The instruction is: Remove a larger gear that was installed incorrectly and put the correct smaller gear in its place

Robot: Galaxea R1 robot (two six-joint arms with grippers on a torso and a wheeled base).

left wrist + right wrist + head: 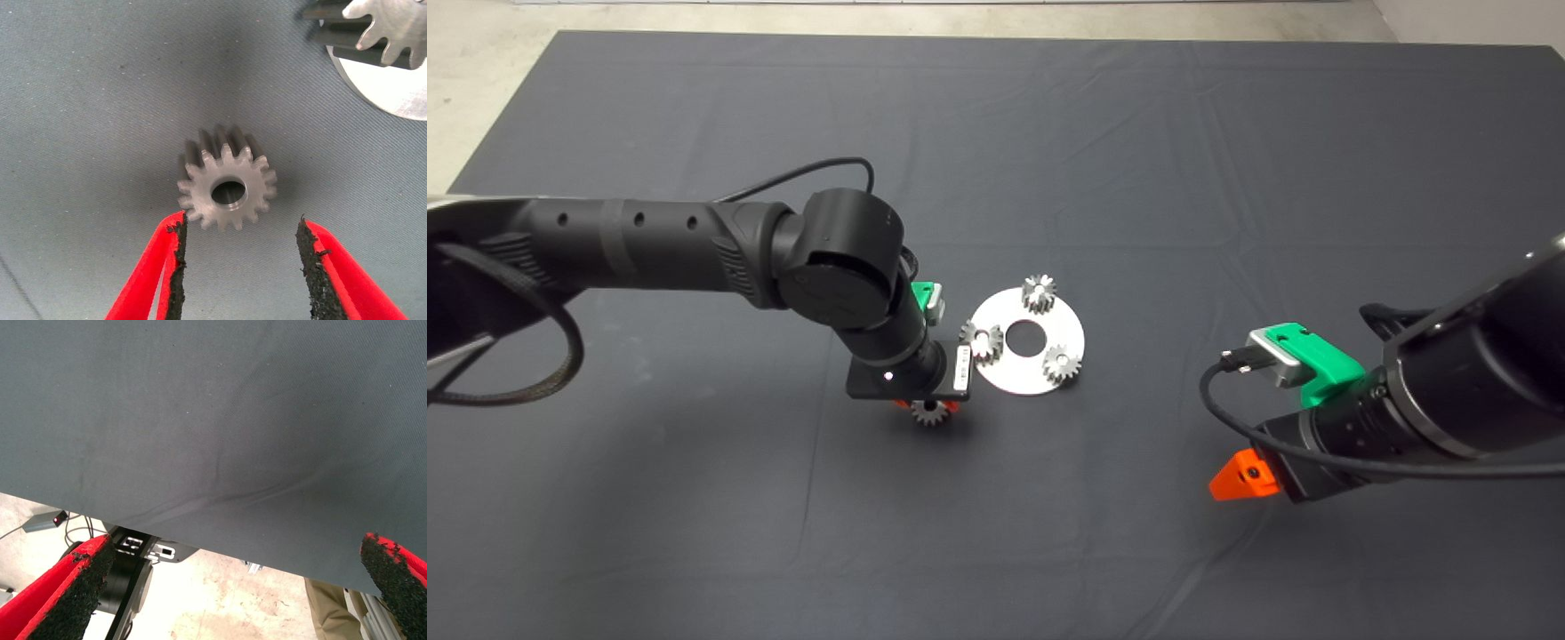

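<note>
A round silvery plate (1021, 378) with a centre hole lies mid-mat and carries three gears. The larger gear (983, 342) (393, 27) sits at the plate's left edge and looks slightly wider than the two others (1039, 292) (1062, 363). The smaller gear (931, 414) (227, 190) lies flat on the mat just left of and nearer than the plate, dark hole up. My left gripper (929, 407) (241, 221) hangs over it, open, its pads on either side of the gear's near edge without touching. My right gripper (1240, 480) (230, 587) waits open at the lower right.
The dark mat (694, 533) stretches wide around the plate. In the right wrist view the mat's edge, bare floor, a black machine base (130, 567) and a person's leg (327, 607) show.
</note>
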